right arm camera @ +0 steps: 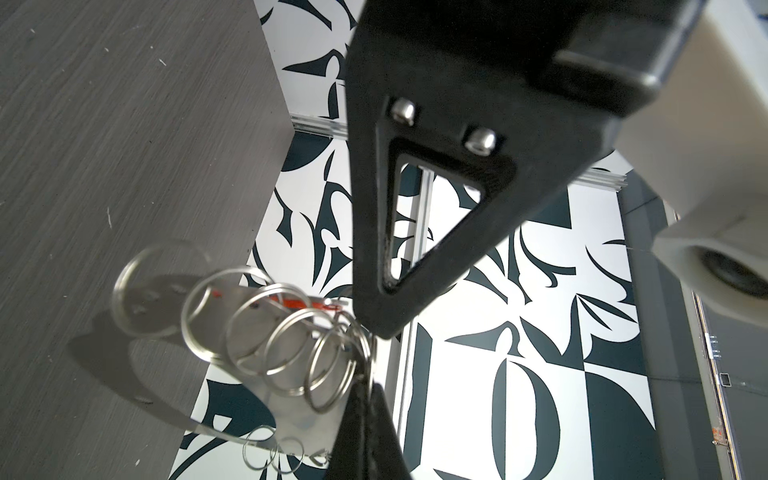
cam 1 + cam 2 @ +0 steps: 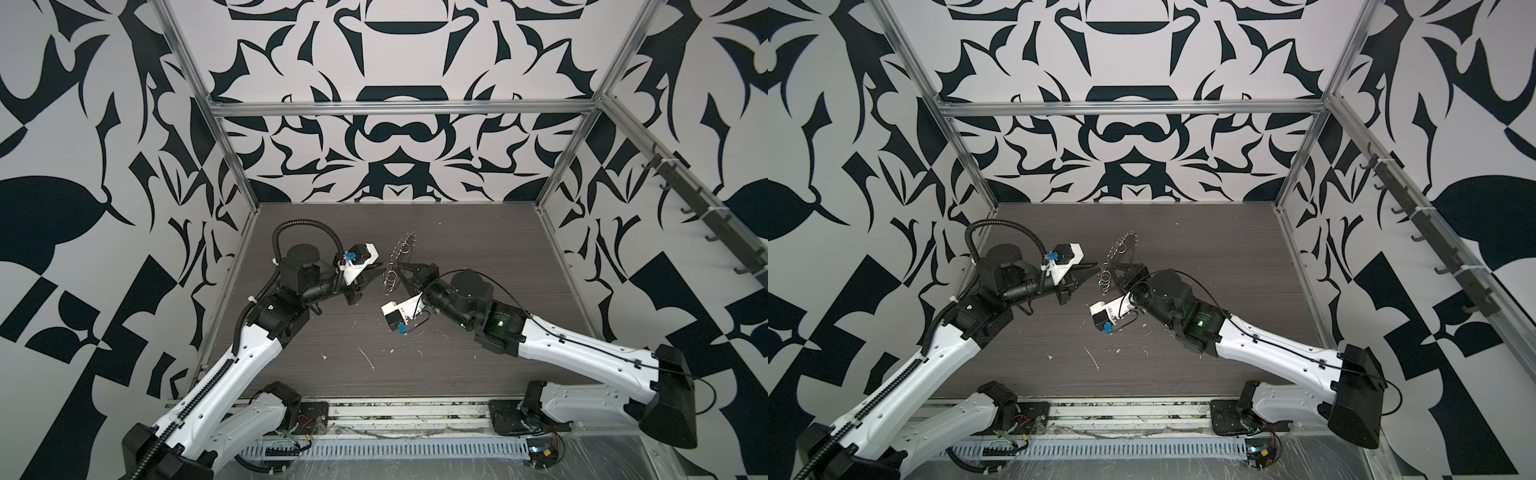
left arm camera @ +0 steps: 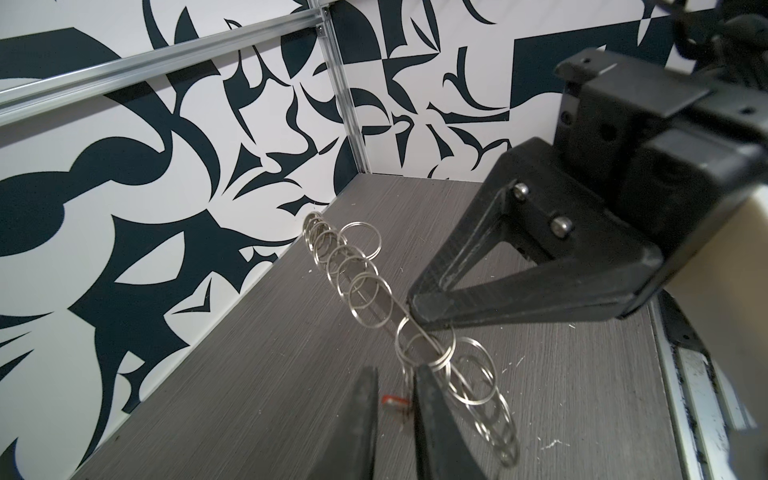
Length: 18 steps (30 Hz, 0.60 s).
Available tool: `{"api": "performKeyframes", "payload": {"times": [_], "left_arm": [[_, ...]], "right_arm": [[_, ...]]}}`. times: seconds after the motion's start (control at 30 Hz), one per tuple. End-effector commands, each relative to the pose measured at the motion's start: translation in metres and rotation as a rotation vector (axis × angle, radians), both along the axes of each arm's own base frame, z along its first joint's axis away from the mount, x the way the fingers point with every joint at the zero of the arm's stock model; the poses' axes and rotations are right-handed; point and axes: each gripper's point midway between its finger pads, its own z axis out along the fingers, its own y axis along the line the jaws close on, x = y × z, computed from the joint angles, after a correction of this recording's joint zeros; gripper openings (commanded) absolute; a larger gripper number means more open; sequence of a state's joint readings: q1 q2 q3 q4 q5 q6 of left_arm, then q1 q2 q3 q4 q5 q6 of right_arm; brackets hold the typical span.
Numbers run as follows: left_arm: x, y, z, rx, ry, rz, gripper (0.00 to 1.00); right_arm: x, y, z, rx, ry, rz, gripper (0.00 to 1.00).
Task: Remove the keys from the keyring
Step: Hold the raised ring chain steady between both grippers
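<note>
1. The keys [image 1: 232, 299] can be made out only in the right wrist view. They are thin, flat silvery pieces behind the rings, just beside the right gripper [image 1: 376, 359], and too blurred to count.
2. The keyring [image 2: 390, 276] is a long chain of linked silvery rings [image 3: 361, 286]. It is held in the air and runs on past the right gripper in both directions.
3. The right gripper [image 2: 398, 268] is pressed together on the keyring, pinching it partway along its length.
4. A sliver of red tag [image 3: 395, 401] shows among the lower rings, just below the right gripper.
5. The left gripper [image 3: 397, 370] faces the right gripper tip to tip and is very near it in both top views [image 2: 1094, 266]. Its fingers [image 3: 440, 415] stand a narrow gap apart, and the red sliver is visible through that gap. Whether they touch anything cannot be told.
6. The dark grey table [image 2: 457, 249] lies beneath the right gripper.
</note>
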<state>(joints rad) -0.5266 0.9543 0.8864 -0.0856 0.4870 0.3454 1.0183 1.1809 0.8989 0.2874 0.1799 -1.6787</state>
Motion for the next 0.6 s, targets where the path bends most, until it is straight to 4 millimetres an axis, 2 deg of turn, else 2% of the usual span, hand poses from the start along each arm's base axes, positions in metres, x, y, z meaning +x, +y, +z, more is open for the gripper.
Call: {"api": "performKeyframes", "payload": {"times": [0.0,0.2,0.4,0.57], "left_arm": [[-0.0003,-0.0022,0.0113,-0.019,0.000,-0.011,0.19],[-0.0017,-0.0048,0.0120,-0.033,0.004,-0.029,0.18],[-0.0032,-0.0051,0.0113,-0.033,0.007,-0.036,0.12],[-0.0062,-0.0064,0.0113,-0.038,0.014,-0.054,0.13]], "right_arm": [[-0.0078,-0.0042,0.0541,0.132,-0.076,0.017,0.00],[-0.0084,-0.0042,0.0543,0.132,-0.075,0.020,0.00],[-0.0090,-0.0056,0.0547,0.132,-0.077,0.019,0.00],[-0.0090,-0.0056,0.0551,0.135,-0.077,0.019,0.00]]}}
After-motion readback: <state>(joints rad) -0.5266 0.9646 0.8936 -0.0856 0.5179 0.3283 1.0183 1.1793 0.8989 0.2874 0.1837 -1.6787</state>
